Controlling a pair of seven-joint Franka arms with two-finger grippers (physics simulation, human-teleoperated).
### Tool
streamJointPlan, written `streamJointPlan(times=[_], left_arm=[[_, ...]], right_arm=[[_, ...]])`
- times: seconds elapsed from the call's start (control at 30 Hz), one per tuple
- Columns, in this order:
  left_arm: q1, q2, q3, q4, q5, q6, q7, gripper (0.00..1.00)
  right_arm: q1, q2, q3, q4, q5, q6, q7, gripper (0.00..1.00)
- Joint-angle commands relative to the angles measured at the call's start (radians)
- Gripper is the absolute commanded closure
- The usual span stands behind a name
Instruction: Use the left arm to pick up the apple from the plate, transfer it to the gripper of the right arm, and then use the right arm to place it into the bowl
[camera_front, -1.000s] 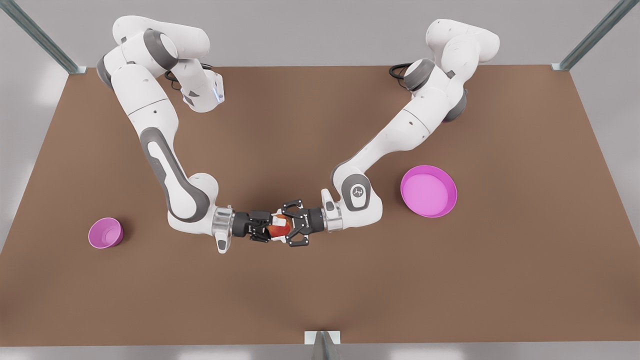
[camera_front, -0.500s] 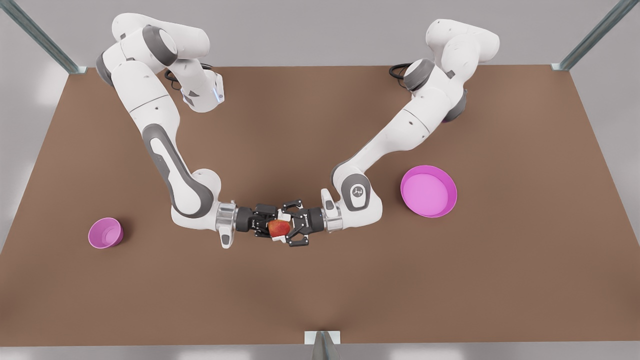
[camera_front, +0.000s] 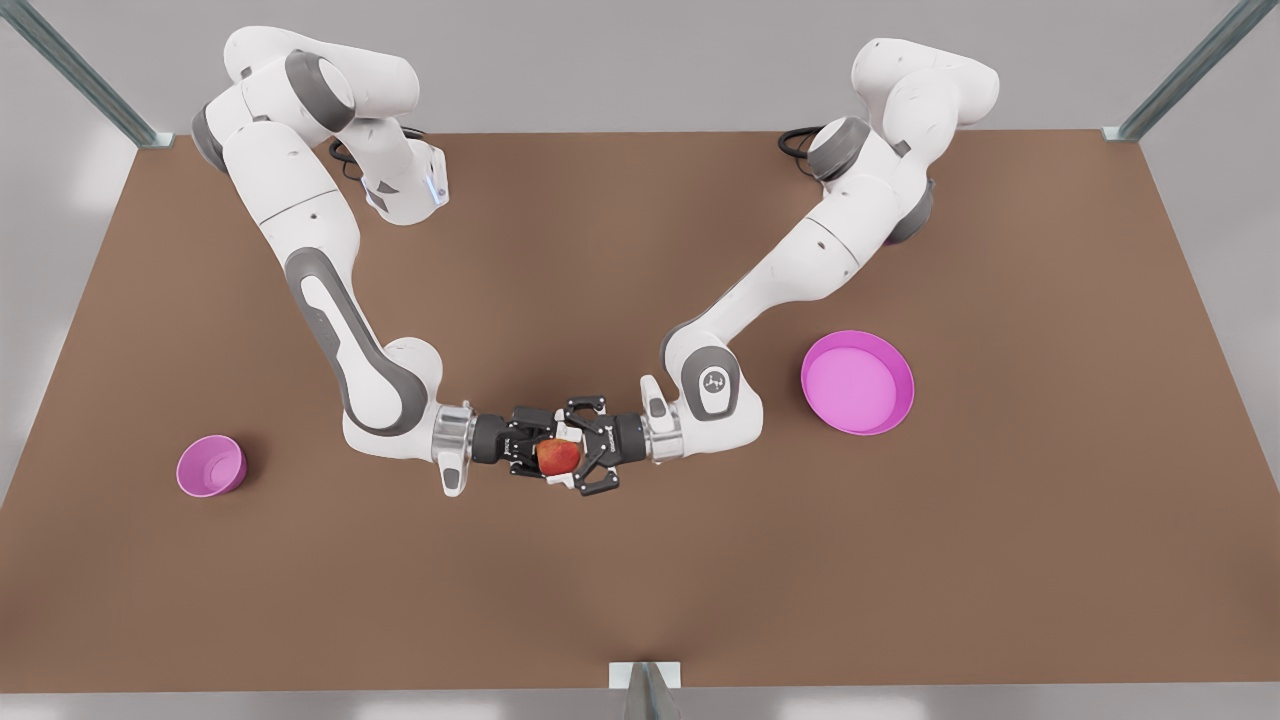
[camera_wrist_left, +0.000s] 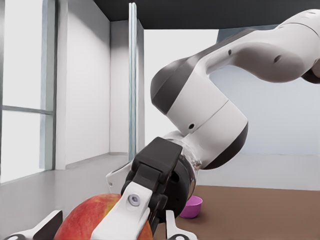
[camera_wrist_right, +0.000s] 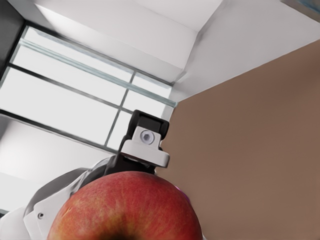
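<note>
Front view, from its left: the bowl (camera_front: 210, 466) sits alone on the brown surface (camera_front: 640, 590), with the right arm (camera_front: 320, 300) reaching in beside it. The right end effector (camera_front: 528, 455) points toward the front view's right and meets the apple (camera_front: 558, 457). Whether it has clamped on, I cannot tell. The apple hangs above the surface mid-scene, between the two end effectors, which face each other along one line. The left end effector (camera_front: 574, 458) is opening around the apple from the opposite side, with the left arm (camera_front: 800, 260) behind it and the empty plate (camera_front: 905, 400) farther right. The bowl lies straight back behind the right end effector, so that arm is the nearer carrier.
</note>
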Motion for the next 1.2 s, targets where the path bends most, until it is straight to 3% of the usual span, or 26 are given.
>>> streamJointPlan(times=[0.0,0.27,0.5,0.57,0.6,0.67,0.7,0.73,0.77,0.83,0.9,1.0,1.1,1.13,1.17], left_arm=[[0.000,-0.002,-0.001,0.000,0.001,0.001,0.000,0.01],[0.006,-0.003,0.002,-0.003,0.002,-0.001,0.000,0.01],[0.025,-0.007,0.005,-0.013,0.008,-0.004,0.000,0.01],[0.117,-0.039,0.004,-0.095,0.039,-0.018,-0.037,0.01],[0.192,-0.128,0.004,-0.243,0.064,-0.027,-0.088,0.01],[0.364,-0.379,0.007,-0.613,0.224,-0.028,-0.315,0.01],[0.426,-0.473,0.011,-0.725,0.352,-0.028,-0.463,0.01],[0.515,-0.574,0.013,-0.806,0.617,-0.051,-0.707,0.00],[0.589,-0.629,0.051,-0.784,0.944,-0.229,-1.025,0.00],[0.634,-0.637,0.110,-0.577,1.364,-0.568,-1.414,0.00],[0.627,-0.639,0.111,-0.392,1.614,-0.847,-1.684,0.00],[0.634,-0.741,0.114,-0.294,1.766,-1.032,-2.227,0.00],[0.617,-0.784,0.230,-0.296,1.788,-1.026,-2.303,0.00],[0.384,-0.875,0.519,-0.386,1.724,-0.978,-2.305,0.00],[0.338,-0.993,0.588,-0.578,1.631,-0.831,-2.308,0.00]], right_arm=[[0.000,0.000,0.000,0.000,-0.005,0.001,-0.020,0.38],[-0.003,-0.001,0.000,0.000,-0.006,-0.002,-0.020,0.38],[-0.123,-0.012,0.000,-0.027,-0.132,-0.151,-0.009,0.38],[-0.204,-0.011,0.000,-0.029,-0.229,-0.230,-0.017,0.38],[-0.218,-0.011,-0.001,-0.032,-0.255,-0.250,-0.021,0.38],[-0.287,-0.011,0.000,-0.038,-0.310,-0.292,-0.049,0.38],[-0.314,-0.012,0.000,-0.041,-0.336,-0.322,-0.054,0.38],[-0.354,-0.012,0.002,-0.041,-0.381,-0.329,-0.064,0.38],[-0.390,-0.015,0.002,-0.041,-0.413,-0.381,-0.069,0.38],[-0.449,-0.024,0.002,-0.041,-0.483,-0.437,-0.083,0.38],[-0.506,-0.029,0.002,-0.040,-0.542,-0.490,-0.098,0.38],[-0.597,-0.046,0.000,-0.037,-0.637,-0.562,-0.130,0.38],[-0.650,-0.037,-0.015,0.000,-0.678,-0.589,-0.147,0.38],[-0.696,-0.034,-0.015,0.009,-0.715,-0.597,-0.175,0.38],[-0.712,-0.020,-0.018,0.026,-0.738,-0.615,-0.195,0.38]])
